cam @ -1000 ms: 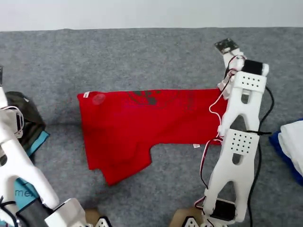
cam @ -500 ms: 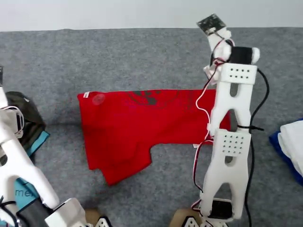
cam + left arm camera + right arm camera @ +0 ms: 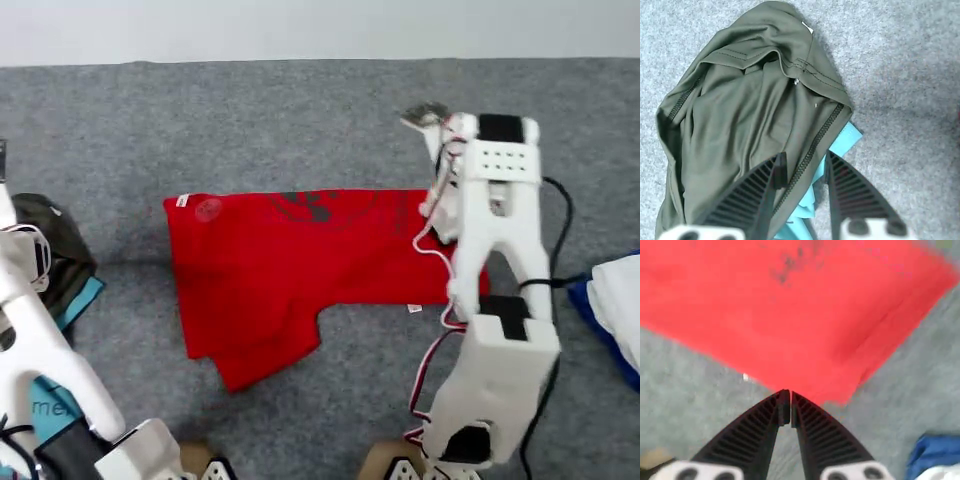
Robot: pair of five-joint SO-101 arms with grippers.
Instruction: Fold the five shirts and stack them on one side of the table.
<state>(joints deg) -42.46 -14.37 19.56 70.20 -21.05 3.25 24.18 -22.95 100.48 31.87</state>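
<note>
My right pincer (image 3: pixel 788 396): jaws together, nothing between them. The tips sit just at the near edge of the red shirt (image 3: pixel 790 315); whether they touch the cloth, I cannot tell. The shirt lies flat mid-table on the grey felt (image 3: pixel 300 110), one sleeve poking toward my base. Judgement: light, limp, apt to drag and wrinkle; I would pinch a corner at the hem. My left pincer (image 3: pixel 806 156): jaws apart, above the olive garment (image 3: pixel 750 115).

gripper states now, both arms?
Left gripper: open, empty, over the olive shirt.
Right gripper: shut, no cloth in it, above the red shirt.
</note>
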